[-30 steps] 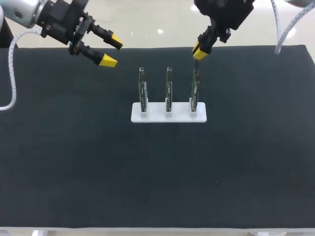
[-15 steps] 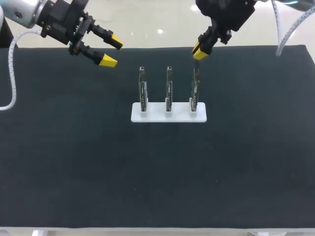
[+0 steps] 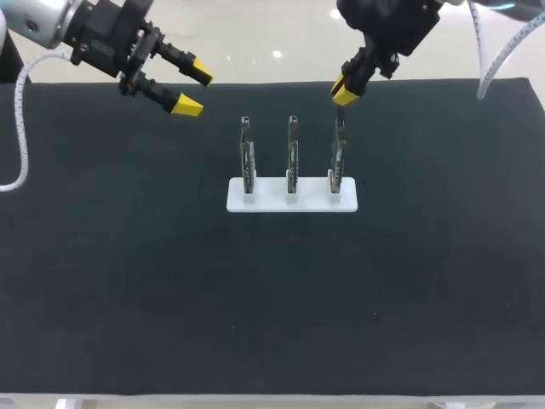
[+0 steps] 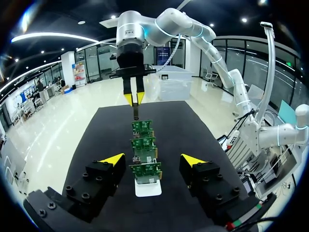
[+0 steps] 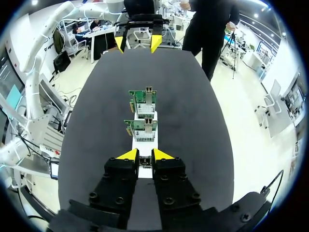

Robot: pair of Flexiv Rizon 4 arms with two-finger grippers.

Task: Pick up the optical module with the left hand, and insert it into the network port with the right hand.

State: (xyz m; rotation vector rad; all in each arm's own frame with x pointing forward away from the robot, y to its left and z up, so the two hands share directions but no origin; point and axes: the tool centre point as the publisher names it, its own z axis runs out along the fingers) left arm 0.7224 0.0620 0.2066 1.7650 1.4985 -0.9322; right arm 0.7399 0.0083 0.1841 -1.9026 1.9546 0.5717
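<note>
Pickup seemingly done, insertion not yet: pinches slim metallic optical module (image 4: 135, 113) in right gripper (image 3: 344, 90), yellow tips pressed on it, just above end circuit board (image 3: 338, 153) of three green ones upright in white slotted holder (image 3: 268, 201). Holds left gripper (image 3: 195, 89) spread and empty, well aside over matte black mat (image 3: 272, 298).

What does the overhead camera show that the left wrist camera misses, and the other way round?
Only the head view shows the three boards side by side along the white holder. Only the left wrist view shows the boards lined up one behind another, ahead of the left arm's wide-open jaws. Both show the right arm's jaws above the end board.
</note>
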